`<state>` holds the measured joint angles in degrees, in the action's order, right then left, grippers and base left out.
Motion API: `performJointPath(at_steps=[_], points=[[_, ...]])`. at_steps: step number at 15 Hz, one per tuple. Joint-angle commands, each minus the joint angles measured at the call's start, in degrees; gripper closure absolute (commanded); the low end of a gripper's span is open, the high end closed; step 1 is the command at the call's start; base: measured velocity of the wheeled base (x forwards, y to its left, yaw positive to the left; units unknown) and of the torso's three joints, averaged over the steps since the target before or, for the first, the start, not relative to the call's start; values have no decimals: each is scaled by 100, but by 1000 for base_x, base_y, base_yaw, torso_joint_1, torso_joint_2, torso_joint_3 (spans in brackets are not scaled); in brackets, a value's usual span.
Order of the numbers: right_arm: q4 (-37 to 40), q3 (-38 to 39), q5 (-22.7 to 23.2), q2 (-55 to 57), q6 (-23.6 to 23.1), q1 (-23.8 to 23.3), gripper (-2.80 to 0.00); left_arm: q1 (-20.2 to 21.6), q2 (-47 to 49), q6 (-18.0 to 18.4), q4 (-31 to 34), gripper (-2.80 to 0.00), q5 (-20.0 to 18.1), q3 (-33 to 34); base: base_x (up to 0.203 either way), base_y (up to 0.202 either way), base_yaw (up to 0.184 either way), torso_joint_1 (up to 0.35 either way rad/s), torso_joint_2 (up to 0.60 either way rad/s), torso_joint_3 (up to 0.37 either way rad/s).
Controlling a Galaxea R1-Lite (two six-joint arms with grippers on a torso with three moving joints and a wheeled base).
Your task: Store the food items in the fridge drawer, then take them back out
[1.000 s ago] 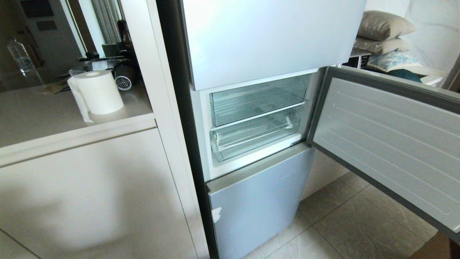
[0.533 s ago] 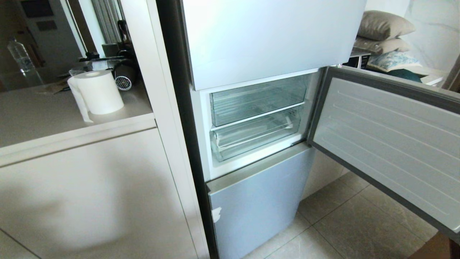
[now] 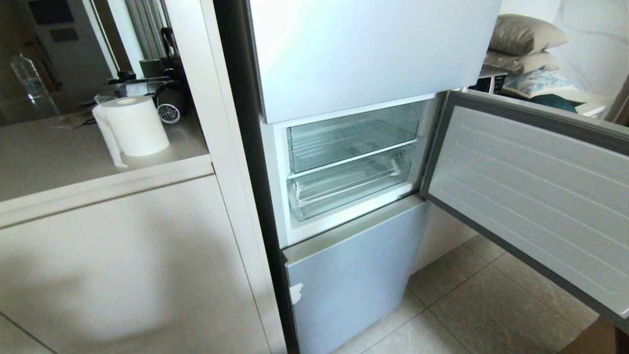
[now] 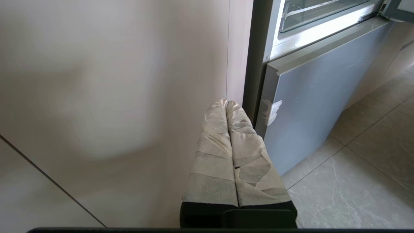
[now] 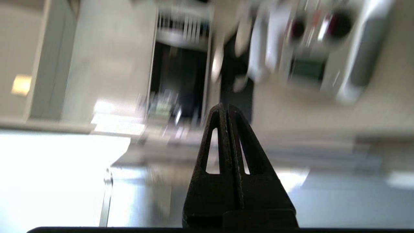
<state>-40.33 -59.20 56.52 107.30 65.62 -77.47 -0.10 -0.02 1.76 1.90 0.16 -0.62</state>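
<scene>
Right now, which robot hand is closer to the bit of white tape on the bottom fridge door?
The left. The left gripper, shut and empty, hangs well short of the white tape on the lower fridge door. The right gripper, also shut, faces a blurred room with no fridge visible.

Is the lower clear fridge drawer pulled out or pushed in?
Pushed in: the fridge drawer has its front inside the compartment, beside the open middle door.

Pale countertop left of the fridge, bearing a white paper-towel roll upright near its front edge, a clear water bottle far back, a dark vented appliance just behind the roll. Grey tiled floor under the fridge.
</scene>
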Motion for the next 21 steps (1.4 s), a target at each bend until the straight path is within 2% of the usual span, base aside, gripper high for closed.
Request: performJointPath(at_steps=[1,5,9,12,13,14,16,17,18,19,20,21], points=[[509,-184,562,86,30,186,0,1,11,0,3,0,2,1,0,0,0,0,0,0],[764,63,657,-357,14,419,0,1,11,0,3,0,2,1,0,0,0,0,0,0],[757,912,728,-1487,-4,494,0,1,11,0,3,0,2,1,0,0,0,0,0,0],[413,1319,700,-2571,12,168,0,1,11,0,3,0,2,1,0,0,0,0,0,0],[141,1294,657,-2877,152,-116,0,1,10,0,3,0,2,1,0,0,0,0,0,0],[-313,1082,517,-3073,646,-331,0,1,11,0,3,0,2,1,0,0,0,0,0,0],[-1339,336,98,-3141,2417,-431,0,1,11,0,3,0,2,1,0,0,0,0,0,0],[-1806,-1,-41,-3125,3057,-459,0,1,11,0,3,0,2,1,0,0,0,0,0,0],[-1944,-142,-90,-3105,3245,-469,0,1,11,0,3,0,2,1,0,0,0,0,0,0],[-1966,-59,-110,-3074,3169,-466,0,1,3,0,3,0,2,1,0,0,0,0,0,0],[-1964,278,-126,-3045,2883,-415,0,1,11,0,3,0,2,1,0,0,0,0,0,0],[-1896,758,-185,-3032,2359,-251,0,1,11,0,3,0,2,1,0,0,0,0,0,0]])
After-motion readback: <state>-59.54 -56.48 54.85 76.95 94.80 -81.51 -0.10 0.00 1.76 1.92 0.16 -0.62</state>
